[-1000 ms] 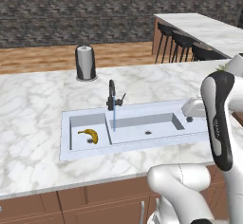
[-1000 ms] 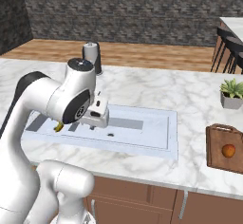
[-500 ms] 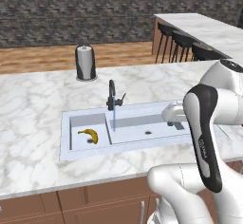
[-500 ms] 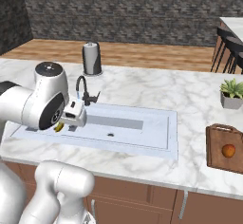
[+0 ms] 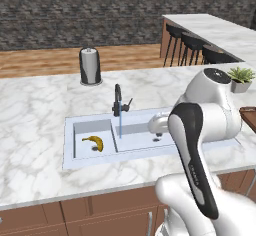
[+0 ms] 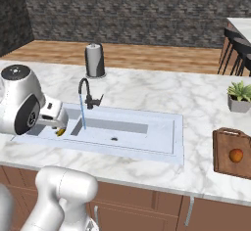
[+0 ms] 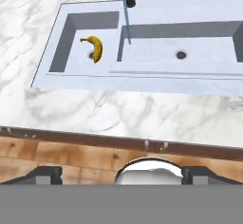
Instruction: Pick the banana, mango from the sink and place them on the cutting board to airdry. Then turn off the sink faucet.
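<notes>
The banana (image 7: pixel 96 48) lies in the small left compartment of the sink (image 7: pixel 142 78), beside its drain; it also shows as banana (image 5: pixel 94 142). On the cutting board (image 6: pixel 223 144) at the counter's right rests the mango (image 6: pixel 236 155). The sink faucet (image 5: pixel 118 100) stands behind the divider, and a thin blue stream (image 5: pixel 120 125) runs from it. My gripper (image 7: pixel 123 174) is open with nothing between its fingers. It hangs high above the counter's front edge, looking down at the sink, well apart from the banana.
A dark paper-towel holder (image 5: pixel 90 66) stands on the marble behind the sink. A grey potted plant (image 6: pixel 240 97) sits behind the cutting board. Bar stools (image 5: pixel 192 42) line the far counter. My own arm (image 5: pixel 195 145) covers the sink's right end in the left base view.
My arm has swung left, carrying the hand from over the sink's middle toward its left end. The jaws have stayed open. The banana and the mango have not moved.
</notes>
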Motion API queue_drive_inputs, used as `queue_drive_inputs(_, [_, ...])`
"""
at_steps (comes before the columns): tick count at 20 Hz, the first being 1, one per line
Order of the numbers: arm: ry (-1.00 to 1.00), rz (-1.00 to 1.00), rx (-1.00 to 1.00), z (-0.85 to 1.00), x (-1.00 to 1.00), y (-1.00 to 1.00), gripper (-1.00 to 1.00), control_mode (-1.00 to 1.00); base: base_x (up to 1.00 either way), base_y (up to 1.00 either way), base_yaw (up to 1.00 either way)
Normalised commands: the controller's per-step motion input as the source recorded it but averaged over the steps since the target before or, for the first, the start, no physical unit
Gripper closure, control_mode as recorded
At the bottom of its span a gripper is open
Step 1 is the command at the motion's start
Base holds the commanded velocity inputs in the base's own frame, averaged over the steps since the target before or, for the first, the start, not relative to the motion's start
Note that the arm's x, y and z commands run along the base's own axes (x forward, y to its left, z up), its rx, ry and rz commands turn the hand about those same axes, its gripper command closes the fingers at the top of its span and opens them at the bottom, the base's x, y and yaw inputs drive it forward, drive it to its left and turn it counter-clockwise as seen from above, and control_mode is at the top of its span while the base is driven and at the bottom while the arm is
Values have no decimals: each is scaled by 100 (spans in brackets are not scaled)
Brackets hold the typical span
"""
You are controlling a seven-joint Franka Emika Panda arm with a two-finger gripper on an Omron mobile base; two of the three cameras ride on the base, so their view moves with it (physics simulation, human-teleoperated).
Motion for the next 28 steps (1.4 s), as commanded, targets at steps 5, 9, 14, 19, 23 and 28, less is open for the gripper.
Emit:
queue_drive_inputs(5, [0, 0, -3, 19, 3, 56, -100, -100, 0, 0, 0])
queue_drive_inputs(9, [0, 0, 0, 9, 4, 36, -100, -100, 0, 0, 0])
queue_drive_inputs(14, [0, 0, 0, 0, 7, 31, -100, -100, 0, 0, 0])
queue_drive_inputs(19, [0, 0, 0, -3, 30, 21, -100, -100, 0, 0, 0])
queue_drive_inputs(23, [0, 0, 0, -1, 32, 19, -100, -100, 0, 0, 0])
queue_drive_inputs(28, [0, 0, 0, -3, 35, 16, -100, -100, 0, 0, 0])
